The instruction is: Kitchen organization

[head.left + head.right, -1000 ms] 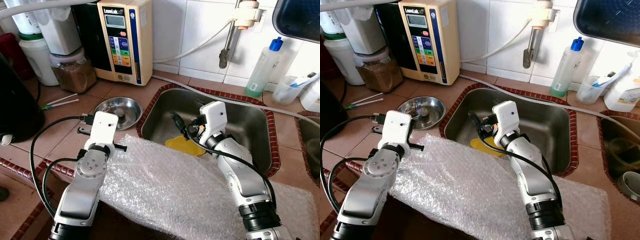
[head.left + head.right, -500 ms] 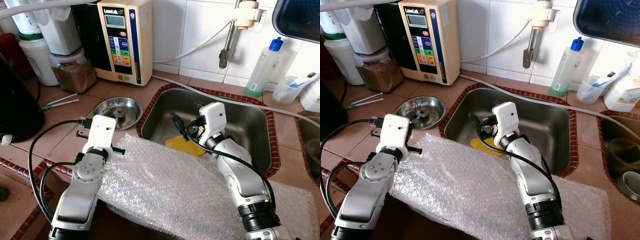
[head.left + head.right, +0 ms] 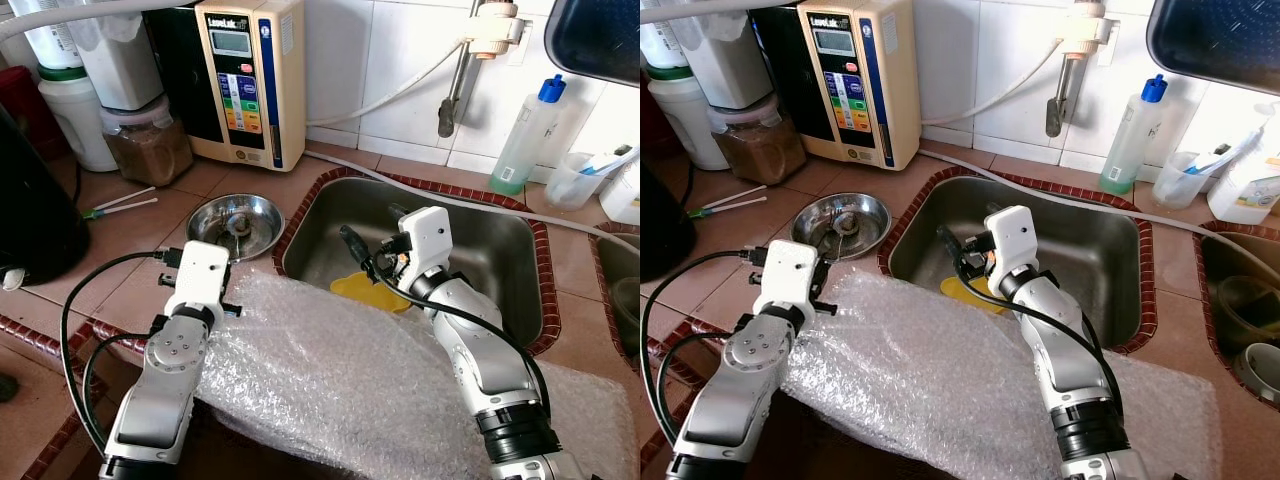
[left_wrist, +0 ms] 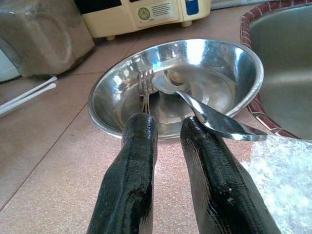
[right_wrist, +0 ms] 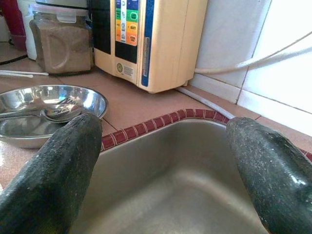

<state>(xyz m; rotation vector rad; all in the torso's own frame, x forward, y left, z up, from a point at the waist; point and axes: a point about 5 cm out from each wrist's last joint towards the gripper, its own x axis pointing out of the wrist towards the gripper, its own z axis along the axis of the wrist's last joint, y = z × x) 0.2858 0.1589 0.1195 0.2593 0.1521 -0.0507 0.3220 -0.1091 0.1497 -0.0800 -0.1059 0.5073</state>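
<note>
A steel bowl (image 3: pixel 237 215) holding a fork (image 4: pixel 144 84) and a spoon (image 4: pixel 195 105) sits on the tiled counter, left of the sink (image 3: pixel 500 250). My left gripper (image 4: pixel 166 127) hovers low just short of the bowl's near rim. It points at the bowl, open by a narrow gap with nothing between its fingers. My right gripper (image 5: pixel 163 141) is wide open over the sink's left part, above a yellow item (image 3: pixel 365 290) on the sink floor. A sheet of bubble wrap (image 3: pixel 330 380) covers the counter's front edge under both arms.
A beige water machine (image 3: pixel 245 80) and a jar of brown powder (image 3: pixel 148 145) stand at the back left. Two white sticks (image 3: pixel 120 203) lie near them. A tap (image 3: pixel 455 90) and a soap bottle (image 3: pixel 525 135) stand behind the sink. A black appliance (image 3: pixel 30 220) is at far left.
My left gripper has come down a little. The right arm has stayed put over the sink.
</note>
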